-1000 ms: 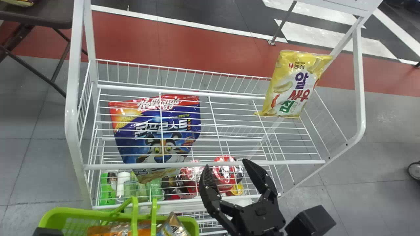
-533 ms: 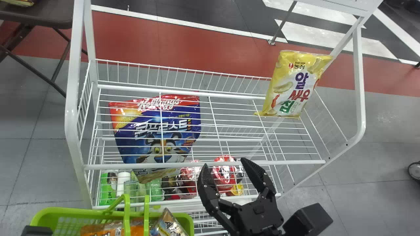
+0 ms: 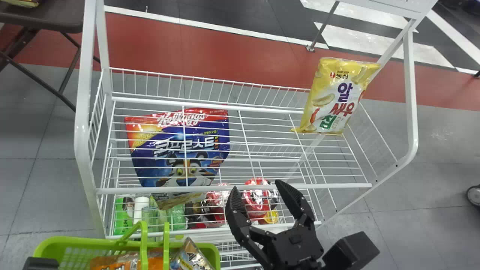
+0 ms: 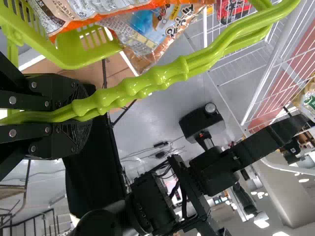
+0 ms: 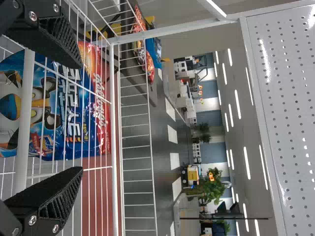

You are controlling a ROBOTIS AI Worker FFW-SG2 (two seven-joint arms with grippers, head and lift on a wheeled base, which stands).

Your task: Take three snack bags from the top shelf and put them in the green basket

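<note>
The left tool [image 4: 81,115] is closed round the handle [image 4: 162,73] of the green basket [image 3: 48,245], presumably so the basket hangs ready beside the shelf while the other arm picks. In it lie an orange snack bag [image 3: 122,262] and a silvery snack bag [image 3: 190,257], so I judge one bag is left to fetch. The raised handle crosses the basket's mouth, and a drop would have to go in past it.

Next along, the blue cereal pouch [image 3: 178,150] lies beneath the wires of the top shelf [image 3: 315,185], out of reach from above and probably not wanted. Bottles and red packs sit low down behind the wires too.

The right tool [image 3: 258,185] is spread wide and empty near the shelf's front bar, likely kept open for the next grasp. Farther right, the yellow snack bag [image 3: 333,97] stands tilted toward the back of the top shelf; the front bar and the white end frame [image 3: 411,101] narrow the way in.
</note>
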